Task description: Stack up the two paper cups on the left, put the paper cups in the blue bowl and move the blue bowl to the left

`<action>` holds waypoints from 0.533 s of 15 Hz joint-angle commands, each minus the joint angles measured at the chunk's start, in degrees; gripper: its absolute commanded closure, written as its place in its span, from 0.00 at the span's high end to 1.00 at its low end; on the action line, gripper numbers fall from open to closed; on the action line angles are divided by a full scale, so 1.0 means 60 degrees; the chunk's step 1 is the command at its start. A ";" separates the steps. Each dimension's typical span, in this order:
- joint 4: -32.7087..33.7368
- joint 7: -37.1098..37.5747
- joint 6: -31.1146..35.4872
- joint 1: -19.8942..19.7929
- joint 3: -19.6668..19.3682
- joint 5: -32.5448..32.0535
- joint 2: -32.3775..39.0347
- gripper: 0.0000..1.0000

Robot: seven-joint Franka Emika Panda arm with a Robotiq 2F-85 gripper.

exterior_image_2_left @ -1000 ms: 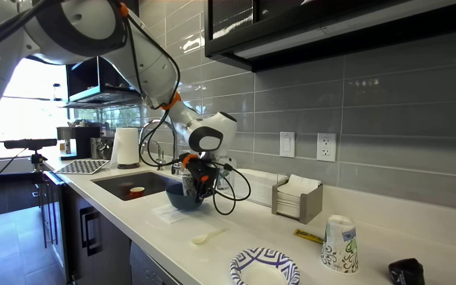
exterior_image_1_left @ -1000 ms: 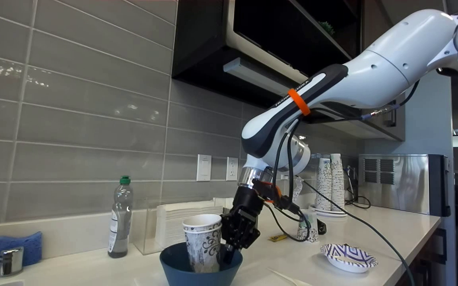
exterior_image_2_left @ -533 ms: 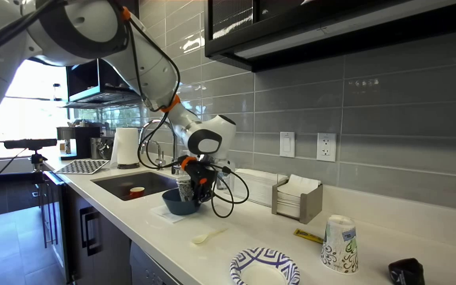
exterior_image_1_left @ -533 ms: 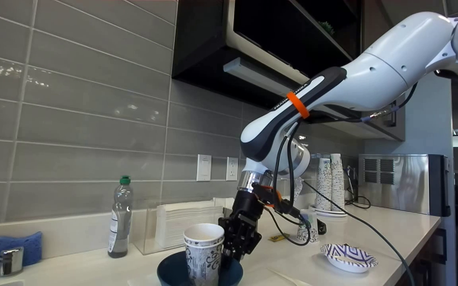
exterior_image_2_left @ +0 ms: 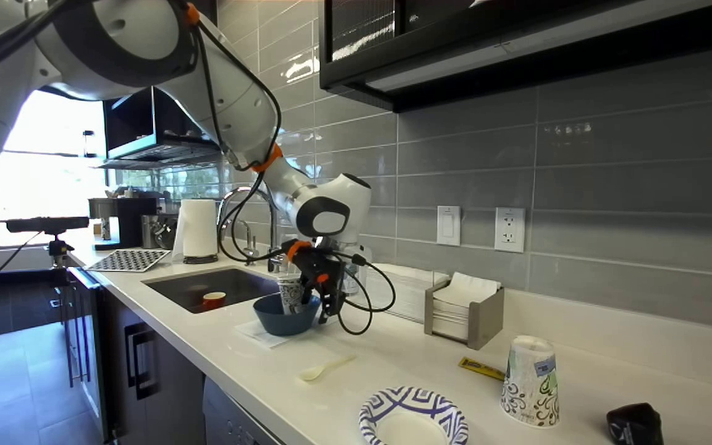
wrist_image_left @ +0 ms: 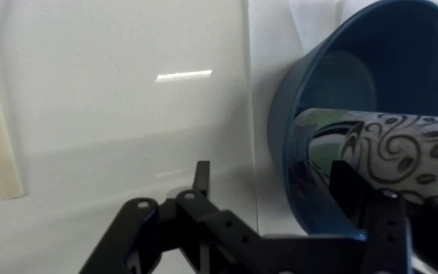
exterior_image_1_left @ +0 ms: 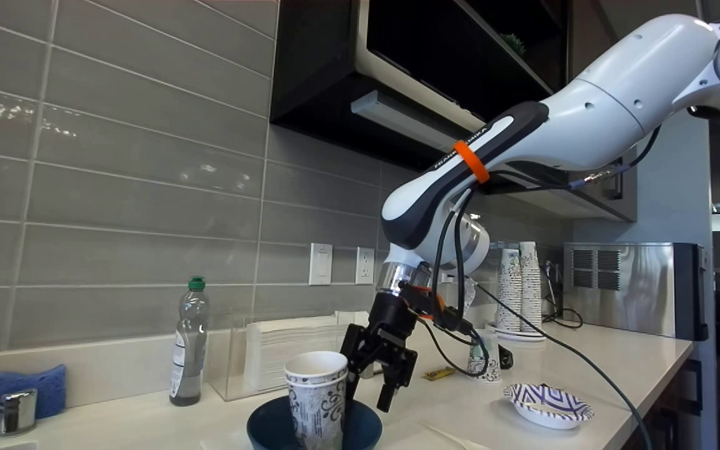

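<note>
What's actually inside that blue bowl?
Two paper cups, nested, and one finger of the open pincer. In the wrist view, the bottom of the blue bowl partly shows; whatever lies beneath the cups is covered.

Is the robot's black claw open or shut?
Open: in the wrist view, the gripper has its fingers wide apart, straddling the wall of the blue bowl.
</note>
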 commanded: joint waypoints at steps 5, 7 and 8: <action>-0.0177 0.0446 0.0228 -0.0008 -0.0353 -0.0899 -0.0855 1.00; -0.0178 0.0549 0.0260 0.0018 -0.0443 -0.1164 -0.1110 1.00; -0.0165 0.0585 0.0233 0.0028 -0.0473 -0.1290 -0.1231 1.00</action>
